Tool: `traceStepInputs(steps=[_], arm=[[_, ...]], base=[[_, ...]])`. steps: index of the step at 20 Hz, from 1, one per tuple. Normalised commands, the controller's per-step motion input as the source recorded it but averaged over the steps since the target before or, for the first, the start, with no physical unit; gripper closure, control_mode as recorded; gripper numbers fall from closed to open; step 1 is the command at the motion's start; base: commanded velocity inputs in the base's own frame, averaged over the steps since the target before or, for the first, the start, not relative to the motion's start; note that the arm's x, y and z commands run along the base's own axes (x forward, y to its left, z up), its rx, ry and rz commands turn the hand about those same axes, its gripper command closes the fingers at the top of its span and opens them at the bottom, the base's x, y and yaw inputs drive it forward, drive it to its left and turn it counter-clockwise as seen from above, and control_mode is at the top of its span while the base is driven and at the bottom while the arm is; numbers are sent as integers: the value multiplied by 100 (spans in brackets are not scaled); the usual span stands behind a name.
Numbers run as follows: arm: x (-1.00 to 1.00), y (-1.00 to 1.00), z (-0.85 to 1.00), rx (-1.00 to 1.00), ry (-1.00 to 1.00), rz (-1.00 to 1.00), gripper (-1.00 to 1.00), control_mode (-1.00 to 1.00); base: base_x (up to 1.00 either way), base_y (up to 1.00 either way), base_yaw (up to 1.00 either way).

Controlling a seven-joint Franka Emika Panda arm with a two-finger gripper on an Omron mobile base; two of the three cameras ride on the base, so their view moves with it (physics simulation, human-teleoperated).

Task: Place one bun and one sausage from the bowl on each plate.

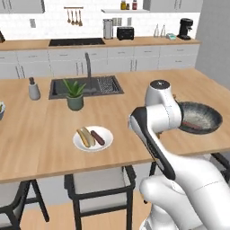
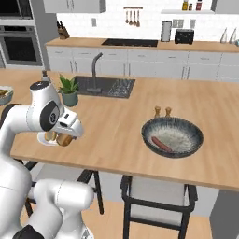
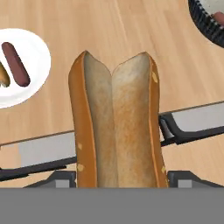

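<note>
We've got the end effector (image 3: pixel 114 183) pinching the bun (image 3: pixel 116 122); keep it level & set it on the 2nd plate, not the white plate (image 1: pixel 105 133).

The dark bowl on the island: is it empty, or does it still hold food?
Not empty. One sausage lies inside the dark bowl; no bun shows in it.
</note>
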Motion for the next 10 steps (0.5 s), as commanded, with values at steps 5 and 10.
traceStepInputs(steps=[5, 10], arm=[[0, 0, 0, 0, 0, 0, 100, 100], [0, 0, 0, 0, 0, 0, 100, 100]], base=[[-3, 100, 0], [-1, 100, 0]])
